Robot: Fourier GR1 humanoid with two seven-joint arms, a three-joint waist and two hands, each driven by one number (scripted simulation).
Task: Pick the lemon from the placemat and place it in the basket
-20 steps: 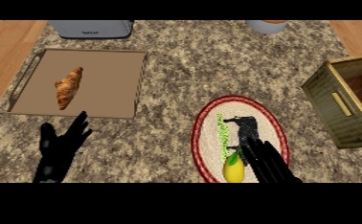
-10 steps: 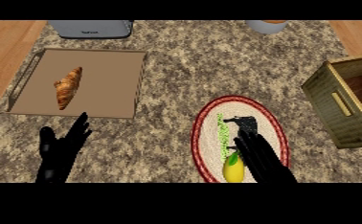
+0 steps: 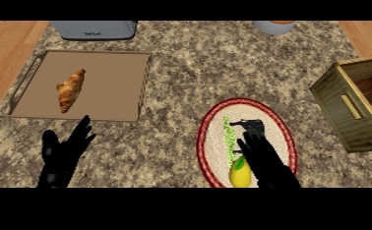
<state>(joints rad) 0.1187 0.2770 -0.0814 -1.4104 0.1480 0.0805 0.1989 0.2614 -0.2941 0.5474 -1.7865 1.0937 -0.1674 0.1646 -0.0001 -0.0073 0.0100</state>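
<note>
The lemon (image 3: 240, 172) sits at the near end of the oval, red-rimmed placemat (image 3: 269, 118), low in the head view. The right hand (image 3: 266, 164) lies over the mat just to the lemon's right, its inner edge touching or overlapping the fruit; can't tell which. Fingers are stretched out flat towards the far end of the mat, not wrapped round anything. The lemon's right side is in view beside the hand.

At the fingertips there's a dark shape I can't separate from the hand, and a thin green strip (image 3: 229, 138) runs along the mat; no idea what it is.

The basket (image 3: 341, 111) stands well apart at the right, cut off by the edge.

The left hand (image 3: 62, 155) rests open at lower left, fingers up, near a tray (image 3: 109, 86) w/ a croissant (image 3: 70, 90).
</note>
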